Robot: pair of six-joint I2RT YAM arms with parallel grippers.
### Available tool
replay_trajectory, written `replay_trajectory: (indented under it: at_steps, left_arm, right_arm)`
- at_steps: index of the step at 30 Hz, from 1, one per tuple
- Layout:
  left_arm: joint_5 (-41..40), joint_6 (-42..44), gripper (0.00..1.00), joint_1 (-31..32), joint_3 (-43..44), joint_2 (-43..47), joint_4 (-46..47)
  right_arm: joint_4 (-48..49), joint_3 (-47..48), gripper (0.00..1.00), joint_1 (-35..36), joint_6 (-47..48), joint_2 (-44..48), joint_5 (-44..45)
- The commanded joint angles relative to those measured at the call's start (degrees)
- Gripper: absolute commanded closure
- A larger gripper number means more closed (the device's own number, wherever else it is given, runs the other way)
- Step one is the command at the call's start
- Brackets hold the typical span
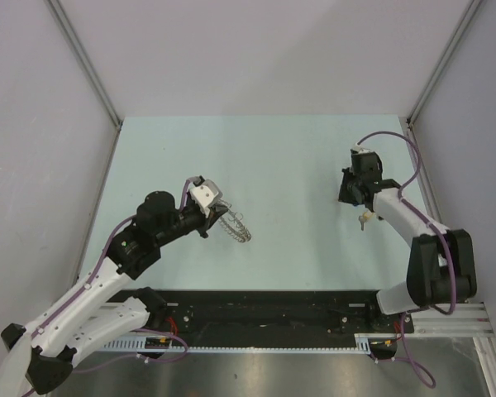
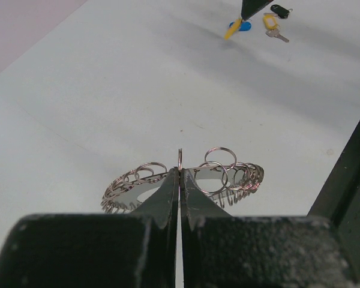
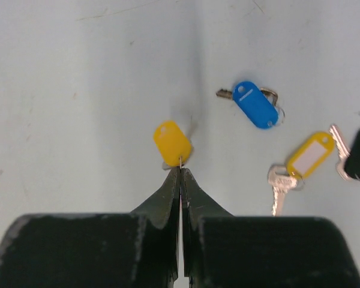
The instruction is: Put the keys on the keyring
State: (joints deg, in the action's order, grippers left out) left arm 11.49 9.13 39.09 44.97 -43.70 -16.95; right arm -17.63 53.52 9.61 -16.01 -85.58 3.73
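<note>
With my left arm stretched high over the table (image 1: 298, 165), my left gripper (image 2: 180, 175) pinches shut on the keyring (image 2: 231, 175) near the middle, while my right arm angles down, my right gripper (image 3: 180, 173) clamped on the yellow key (image 3: 172, 143) beside the other keys (image 3: 255, 107).

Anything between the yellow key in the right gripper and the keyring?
Nothing visible. Only bare table lies between the yellow key, pinched by the right gripper, and the keyring in the left gripper. The other keys lie beside the right gripper, off that path.
</note>
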Motion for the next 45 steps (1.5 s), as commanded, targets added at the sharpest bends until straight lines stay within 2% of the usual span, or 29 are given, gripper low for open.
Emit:
replay_trajectory:
  at_steps: [1,6,11,21,27,37,39,45]
  left_arm:
    - [-0.7,1.1,1.0,0.3,0.1,1.6,3.7]
    - [-1.4,1.2,1.0,0.3,-0.1,1.3,3.8]
    - [-1.8,1.2,1.0,0.3,-0.1,0.9,3.8]
    - [-3.7,1.5,0.99,0.4,-0.2,1.1,3.5]
    - [-4.8,1.5,0.99,0.3,-0.4,1.4,3.6]
    - [-6.3,1.7,0.99,0.3,-0.8,1.7,3.9]
    - [-6.3,1.8,1.0,0.3,-0.8,1.7,3.9]
    - [-6.7,1.9,1.0,0.3,-1.0,2.0,4.0]
  right_arm:
    - [-15.3,3.2,1.0,0.1,8.6,9.7,-2.4]
    - [-29.4,5.6,1.0,0.6,13.4,16.1,-8.1]
    - [-33.6,8.9,1.0,6.7,15.3,16.3,-10.4]
    - [-32.7,10.5,1.0,22.8,18.0,0.5,-5.0]
    - [-30.5,16.3,1.0,29.7,19.3,-10.4,-3.9]
    - [-31.1,30.6,1.0,35.5,22.3,-26.9,-3.7]
    - [-31.2,32.9,1.0,35.9,22.6,-28.0,-3.7]
    - [-29.7,33.9,0.9,36.6,21.3,-26.4,-1.2]
